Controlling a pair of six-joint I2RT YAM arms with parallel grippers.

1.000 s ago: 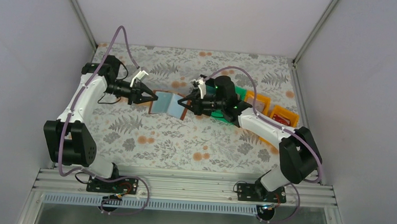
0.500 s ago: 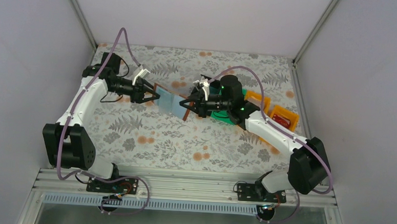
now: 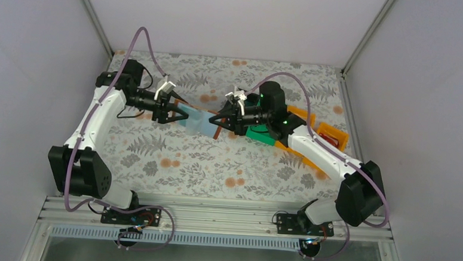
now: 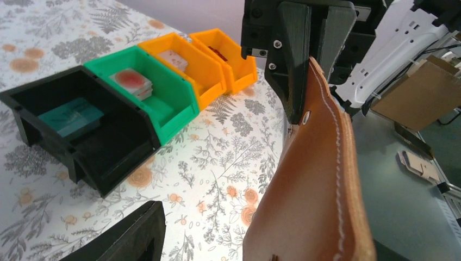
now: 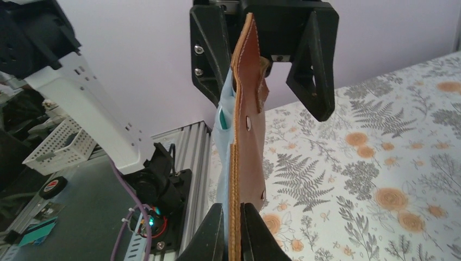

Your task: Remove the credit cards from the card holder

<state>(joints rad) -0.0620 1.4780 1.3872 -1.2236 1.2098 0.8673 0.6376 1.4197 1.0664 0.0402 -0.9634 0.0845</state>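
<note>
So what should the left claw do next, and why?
Probably close on the wallet's edge, to hold it while the right gripper regrips. The right gripper holds the wallet up by one edge; the left gripper straddles the other edge open, gripping nothing, and a card's teal edge seems to peek out.

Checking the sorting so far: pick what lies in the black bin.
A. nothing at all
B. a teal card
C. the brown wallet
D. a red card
B: in the left wrist view a teal card lies flat on the floor of the black bin, with no wallet or red card beside it.
</note>
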